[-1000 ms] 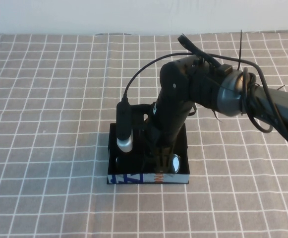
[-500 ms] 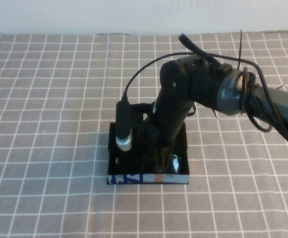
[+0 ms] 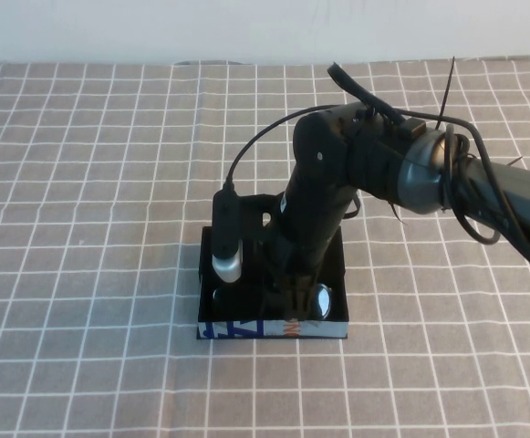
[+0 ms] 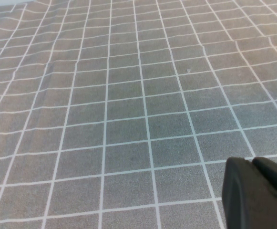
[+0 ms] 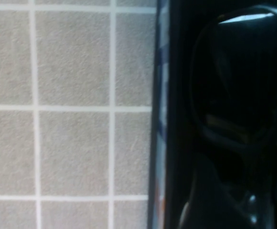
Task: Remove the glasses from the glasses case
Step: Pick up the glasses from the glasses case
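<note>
Reaching down into the glasses case is the right gripper, which sits low inside the box, right over the glasses. Those are still lying in the case, near its printed front edge, at about the middle of the tabletop. Honestly can't tell how wide the jaws are or whether they've got the frame yet, since the arm hides the tips from above and the right wrist view is mostly one dark lens and the box wall.

If I were doing this step, I'd pinch the frame at the bridge, not a lens, and lift straight up so the arms don't snag the box walls and drag the case along.

The left gripper is parked off over bare cloth, jaws pressed together, holding nothing.

Count: one case, one pair of glasses, two grippers.
</note>
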You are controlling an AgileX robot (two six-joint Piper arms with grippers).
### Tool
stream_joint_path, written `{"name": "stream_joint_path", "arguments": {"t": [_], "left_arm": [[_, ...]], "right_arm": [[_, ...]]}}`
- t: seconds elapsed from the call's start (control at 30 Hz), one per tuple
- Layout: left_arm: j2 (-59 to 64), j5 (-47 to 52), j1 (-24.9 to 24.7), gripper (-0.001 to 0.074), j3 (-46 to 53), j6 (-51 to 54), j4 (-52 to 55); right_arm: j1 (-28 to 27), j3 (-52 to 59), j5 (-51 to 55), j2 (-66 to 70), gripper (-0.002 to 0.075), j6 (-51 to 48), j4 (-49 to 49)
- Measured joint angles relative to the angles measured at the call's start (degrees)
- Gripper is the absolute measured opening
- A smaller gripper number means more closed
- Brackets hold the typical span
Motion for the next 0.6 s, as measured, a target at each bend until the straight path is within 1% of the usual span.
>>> {"name": "stream_joint_path", "arguments": {"t": [0.6], "left_arm": [[0.0,0.0,0.0,-0.0004,0.0,0.0,0.0]], "right_arm": [[0.0,0.0,-1.3,1.4,0.0276,0.0,-0.5]]}}
